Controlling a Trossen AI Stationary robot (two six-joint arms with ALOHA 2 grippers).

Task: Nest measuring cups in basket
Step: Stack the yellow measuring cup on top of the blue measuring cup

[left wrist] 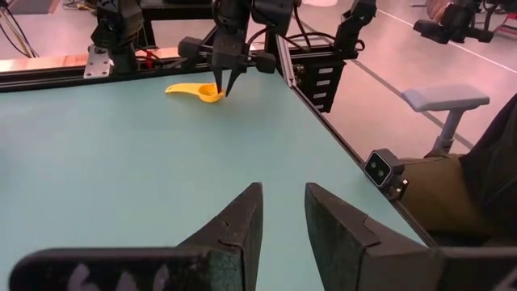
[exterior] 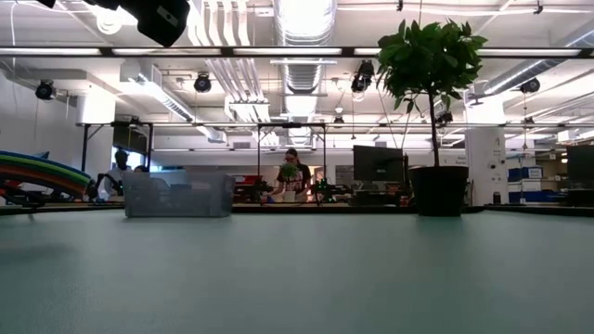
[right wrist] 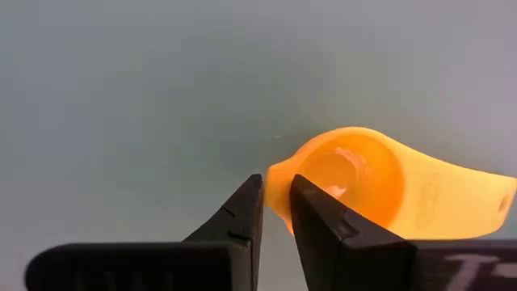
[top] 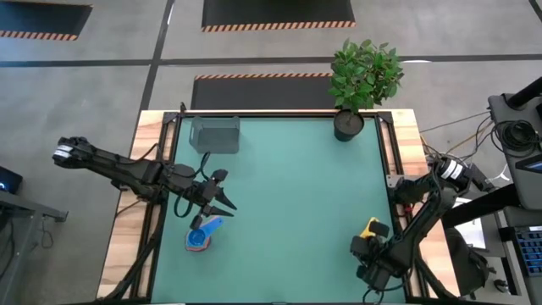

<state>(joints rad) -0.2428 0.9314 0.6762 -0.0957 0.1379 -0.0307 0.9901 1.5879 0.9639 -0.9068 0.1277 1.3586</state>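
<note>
Pinching the rim of the yellow measuring cup [right wrist: 363, 182], the right end effector [right wrist: 277, 212] stands low at the near right corner of the green worktop [top: 288, 212], its two dark fingers [right wrist: 242, 218] set one on each side of the cup's wall with only a narrow gap between them. The cup rests on the worktop with its bowl under the fingertips and its flat handle reaching away from them; the left wrist view shows the same grip from across the worktop, the fingers pointing straight down onto the bowl. The left end effector [top: 222, 193] hovers over the left half of the worktop with its jaws a little apart and nothing between them. Just beside it, toward the near edge, lies a small nested stack of measuring cups [top: 201, 238], a blue one inside a red one, the blue handle pointing up toward the left end effector. The basket [top: 215, 134] sits at the far left of the worktop, well apart from both the stack and the yellow cup; what it holds cannot be made out. A potted plant [top: 360, 80] stands at the far right edge.
</note>
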